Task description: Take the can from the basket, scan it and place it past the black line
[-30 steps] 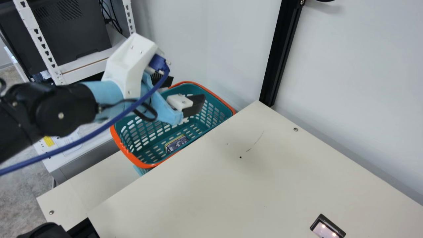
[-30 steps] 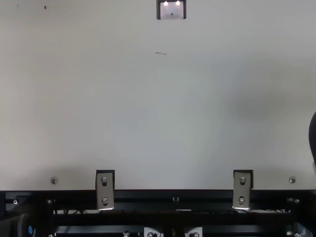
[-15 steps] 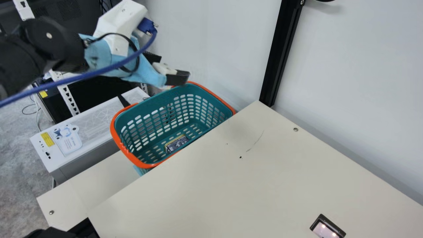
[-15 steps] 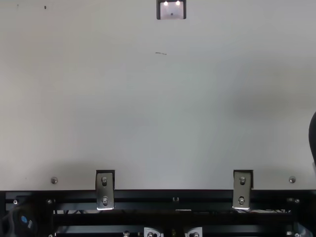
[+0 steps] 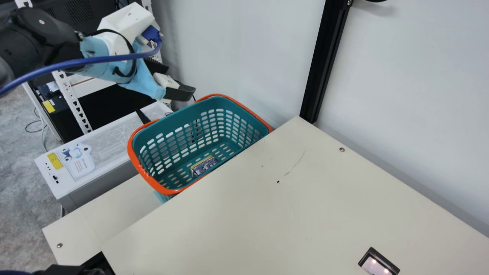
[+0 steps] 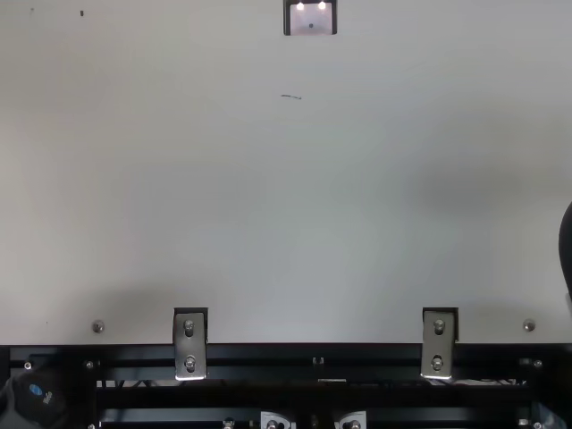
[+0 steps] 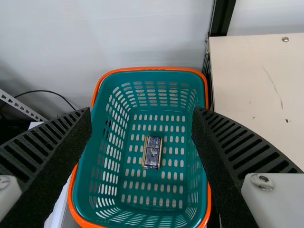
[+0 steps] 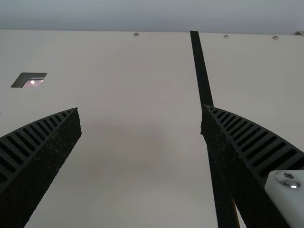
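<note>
The dark blue, printed oblong can with golden edges [image 5: 205,166] lies lengthwise on the floor of the teal plastic basket [image 5: 179,117], just where it lay in the earlier frames. The left gripper [image 5: 180,79], a moment ago above the basket, is now higher and farther back in the main view, beyond the rim. Its 2 black ribbed jaws stand wide apart, released, with nothing between them.

The basket has thin walls pierced by rows of rounded slots and a smooth orange band [image 5: 162,189] around its rim. Beside it is the smooth cream desk [image 5: 267,221], with a dark-framed rectangular scanner [image 5: 378,263] showing 2 bright lights. In the right wrist view, the right gripper [image 8: 140,109] has its 2 jaws spread and released too; the straight black line [image 8: 200,69] runs partly behind 1 of them.
</note>
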Action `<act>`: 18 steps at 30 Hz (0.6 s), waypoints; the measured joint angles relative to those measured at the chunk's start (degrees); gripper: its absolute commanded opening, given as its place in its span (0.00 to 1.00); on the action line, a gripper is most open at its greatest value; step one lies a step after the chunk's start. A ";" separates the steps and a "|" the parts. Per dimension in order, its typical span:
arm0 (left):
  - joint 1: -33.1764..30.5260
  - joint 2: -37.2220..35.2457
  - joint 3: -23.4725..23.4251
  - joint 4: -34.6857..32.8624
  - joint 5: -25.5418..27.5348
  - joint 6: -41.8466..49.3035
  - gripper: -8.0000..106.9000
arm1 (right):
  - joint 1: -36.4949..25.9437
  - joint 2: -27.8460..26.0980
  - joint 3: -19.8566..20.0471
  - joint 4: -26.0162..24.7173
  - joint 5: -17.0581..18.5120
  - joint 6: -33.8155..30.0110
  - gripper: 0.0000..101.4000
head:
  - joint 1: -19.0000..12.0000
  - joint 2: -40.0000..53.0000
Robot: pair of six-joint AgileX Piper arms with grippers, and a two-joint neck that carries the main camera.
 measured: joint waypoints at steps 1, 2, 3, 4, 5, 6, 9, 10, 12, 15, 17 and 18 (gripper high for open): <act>-0.50 0.00 -0.32 0.37 -0.24 -0.57 0.85 | 0.00 0.00 0.00 0.00 0.00 0.00 1.00 | 0.29 0.00; -0.82 0.25 -0.45 0.65 -0.41 -1.29 0.85 | 0.00 0.00 0.00 0.00 0.00 0.00 1.00 | 0.29 0.00; -1.28 0.58 -0.66 1.12 -0.44 -1.99 0.85 | 0.00 0.00 0.00 0.00 0.00 0.00 1.00 | 0.29 0.00; -1.48 0.85 -0.80 1.36 -0.90 -2.36 0.85 | 0.00 0.00 0.00 0.00 0.00 0.00 1.00 | 0.29 0.00; -1.88 1.41 -1.03 1.89 -1.25 -2.77 0.85 | 0.00 0.00 0.00 0.00 0.00 0.00 1.00 | 0.00 0.00; -2.31 1.92 -1.32 2.47 -1.66 -3.19 0.85 | 0.00 0.00 0.00 0.00 0.00 0.00 1.00 | 0.29 0.00; -3.37 3.71 -2.41 3.83 -2.54 -4.20 0.85 | 0.00 0.00 0.00 0.00 0.00 0.00 1.00 | 0.00 0.00; -3.64 4.31 -2.70 4.29 -3.14 -4.61 0.85 | 0.00 0.00 0.00 0.00 0.00 0.00 1.00 | 0.00 0.00; -4.44 5.92 -3.54 5.72 -3.98 -5.45 0.85 | 0.00 0.00 0.00 0.00 0.00 0.00 1.00 | 0.00 0.00; -5.60 8.68 -4.48 7.92 -5.07 -6.97 0.85 | 0.00 0.00 0.00 0.00 0.00 0.00 1.00 | 0.29 0.00; -6.23 10.35 -5.29 9.32 -5.88 -7.74 0.85 | 0.00 0.00 0.00 0.00 0.00 0.00 1.00 | 0.29 0.00; -6.66 11.28 -5.50 10.19 -6.04 -8.42 0.85 | 0.00 0.00 0.00 0.00 0.00 0.00 1.00 | 0.29 0.00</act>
